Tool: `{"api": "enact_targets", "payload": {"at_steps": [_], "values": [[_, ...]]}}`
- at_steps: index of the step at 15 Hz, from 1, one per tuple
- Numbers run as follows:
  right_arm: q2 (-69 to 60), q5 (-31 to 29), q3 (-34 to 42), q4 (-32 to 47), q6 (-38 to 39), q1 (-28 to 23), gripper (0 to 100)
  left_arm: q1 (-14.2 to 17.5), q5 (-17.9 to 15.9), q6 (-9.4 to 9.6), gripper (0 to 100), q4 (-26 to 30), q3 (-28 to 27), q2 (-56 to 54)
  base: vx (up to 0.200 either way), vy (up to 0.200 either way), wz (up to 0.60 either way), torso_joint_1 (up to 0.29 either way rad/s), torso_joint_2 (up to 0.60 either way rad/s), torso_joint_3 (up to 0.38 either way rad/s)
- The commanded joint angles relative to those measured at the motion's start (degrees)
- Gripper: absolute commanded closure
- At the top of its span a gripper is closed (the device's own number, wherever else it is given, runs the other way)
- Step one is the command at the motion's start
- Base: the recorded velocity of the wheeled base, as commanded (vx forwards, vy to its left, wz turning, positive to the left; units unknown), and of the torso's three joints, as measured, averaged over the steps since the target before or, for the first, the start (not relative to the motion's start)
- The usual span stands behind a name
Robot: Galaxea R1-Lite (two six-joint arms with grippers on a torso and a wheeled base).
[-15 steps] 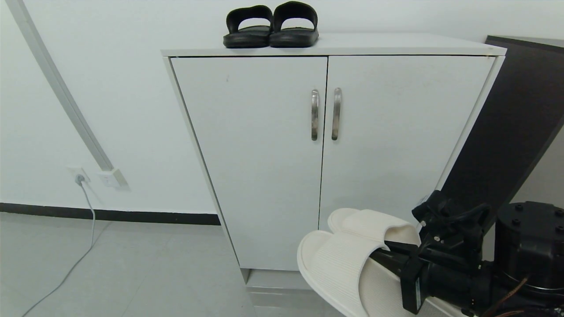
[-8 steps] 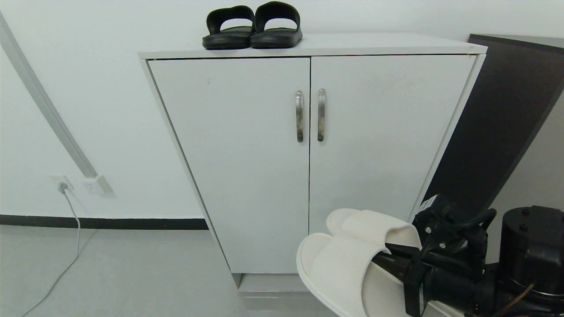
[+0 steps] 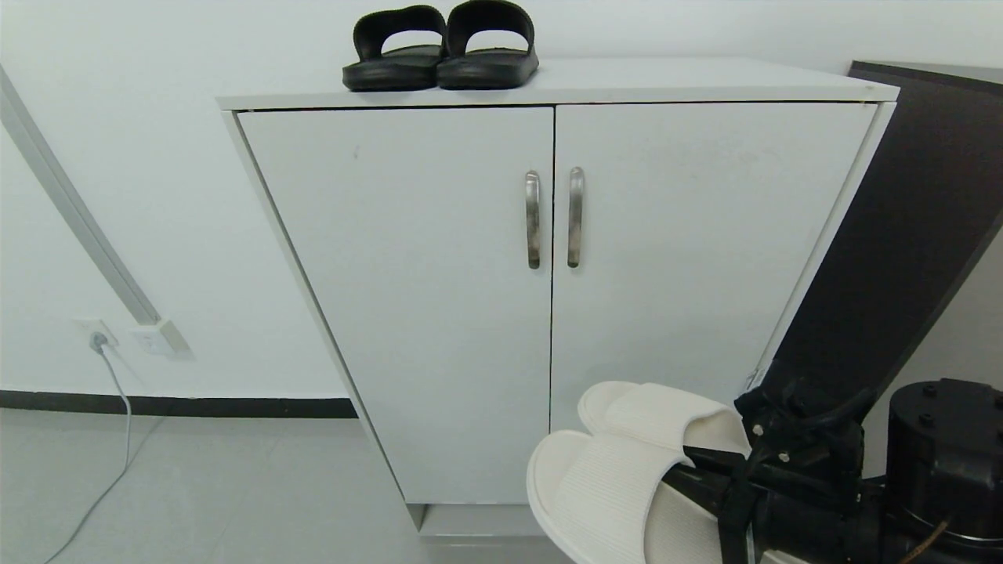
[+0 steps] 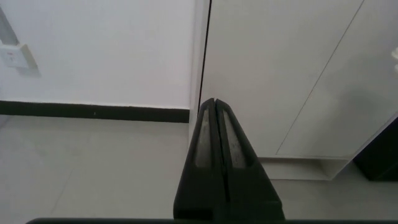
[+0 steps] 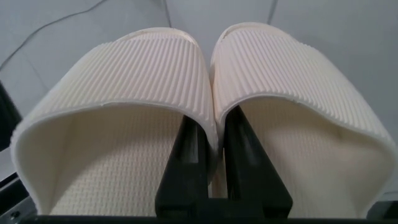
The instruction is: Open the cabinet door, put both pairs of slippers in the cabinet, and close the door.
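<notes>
Whole head view is shifting across the last second: the cabinet (image 3: 705, 82) is filling more of the frame, so the camera is moving in and the things themselves are not moving. Black slippers (image 3: 439, 47) are sitting as before on the cabinet top, toward its left end. Left door (image 3: 407, 298) and right door (image 3: 689, 258) are both sitting shut, with the handles (image 3: 533, 219) side by side at the centre seam.

Right pincer (image 5: 214, 134) is still gripping the white slippers (image 3: 619, 470), fingers clamping the two inner side walls together and toes pointing left across the cabinet's front. The pair is hanging low, near, in front of the right door and apart from it.

Left pincer (image 4: 216, 143) is closed on nothing, low, facing the cabinet's left edge and not touching it.

My read: still approaching, and door opening is not yet started. The left arm is looking like the free one for a handle. It needs its fingers parted first.
</notes>
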Motion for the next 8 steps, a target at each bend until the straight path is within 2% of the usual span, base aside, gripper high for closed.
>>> {"api": "enact_targets", "payload": {"at_steps": [1,4,6,8], "values": [[-0.01,0.03,0.02,0.15,0.03,0.28,100,0.00,-0.22,0.43,0,0.07,-0.01,0.07,0.000,0.000,0.00,0.000,0.00,0.000],[-0.27,0.03,0.37,-0.02,0.03,0.46,100,0.00,-0.31,0.34,0,0.16,-0.10,0.16,0.000,0.000,0.00,0.000,0.00,0.000],[-0.27,0.03,0.63,-0.02,0.03,0.72,100,-0.09,-0.22,2.97,0,-0.19,-0.63,6.40,0.000,0.000,0.00,0.000,0.00,0.000],[-0.18,0.03,0.54,-0.02,0.11,0.72,100,-0.44,-3.30,2.80,0,-0.37,-4.59,13.61,0.000,0.000,0.00,0.000,0.00,0.000]]}}
